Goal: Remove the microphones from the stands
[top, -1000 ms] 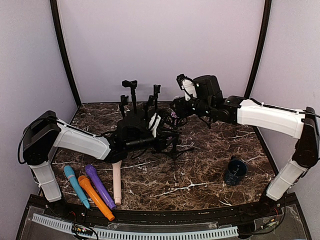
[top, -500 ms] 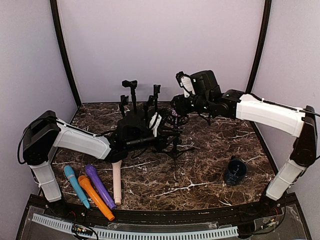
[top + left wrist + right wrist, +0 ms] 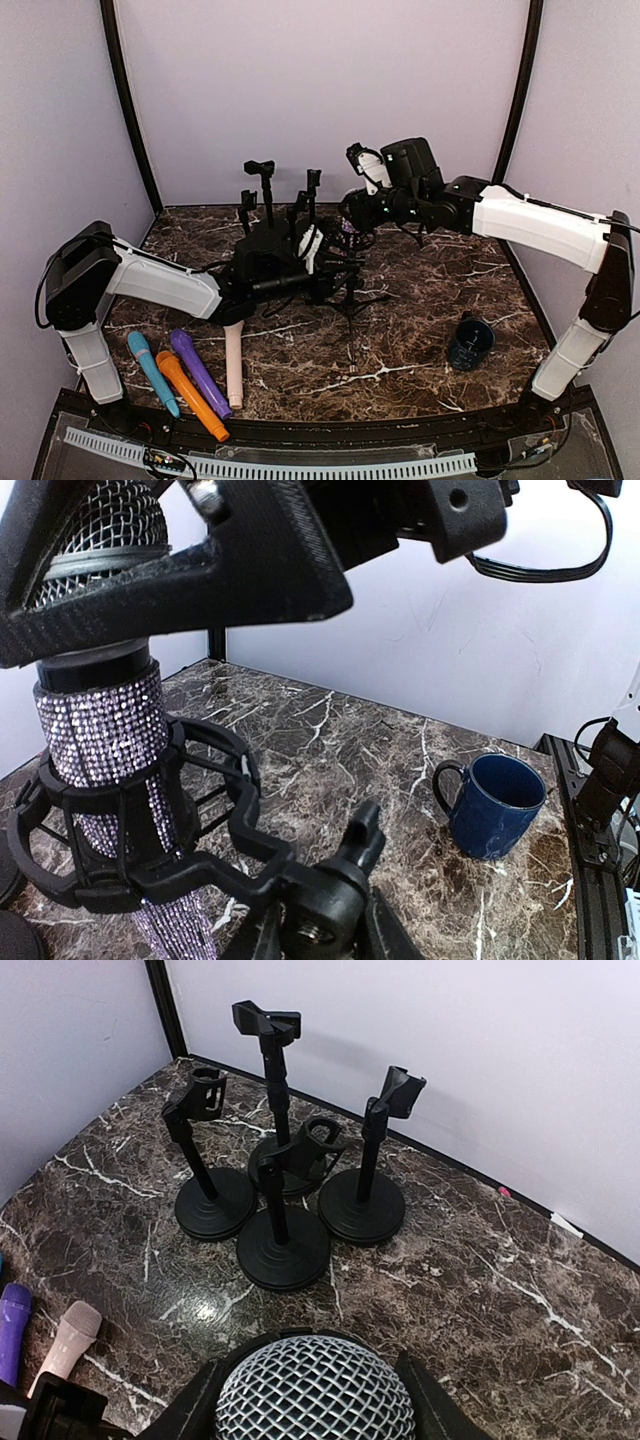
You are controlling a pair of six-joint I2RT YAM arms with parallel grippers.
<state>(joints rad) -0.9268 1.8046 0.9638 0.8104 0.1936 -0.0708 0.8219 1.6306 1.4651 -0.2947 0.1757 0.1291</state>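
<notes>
Four loose mics (image 3: 200, 372) lie on the table (image 3: 420, 330) behind the left jaws, by the near edge. A blue mug (image 3: 495, 805) stands ahead of the left jaws, well apart. The left jaws are at the stand (image 3: 350, 295); whether they grip it I cannot tell. The mic (image 3: 100, 740), purple and glittery, sits upright in the stand's shock mount (image 3: 200, 875), just ahead of them. The right jaws clamp its mesh head (image 3: 315, 1390) from both sides. Beyond the right jaws, four black desk stands (image 3: 283, 1252) cluster near the back wall.
</notes>
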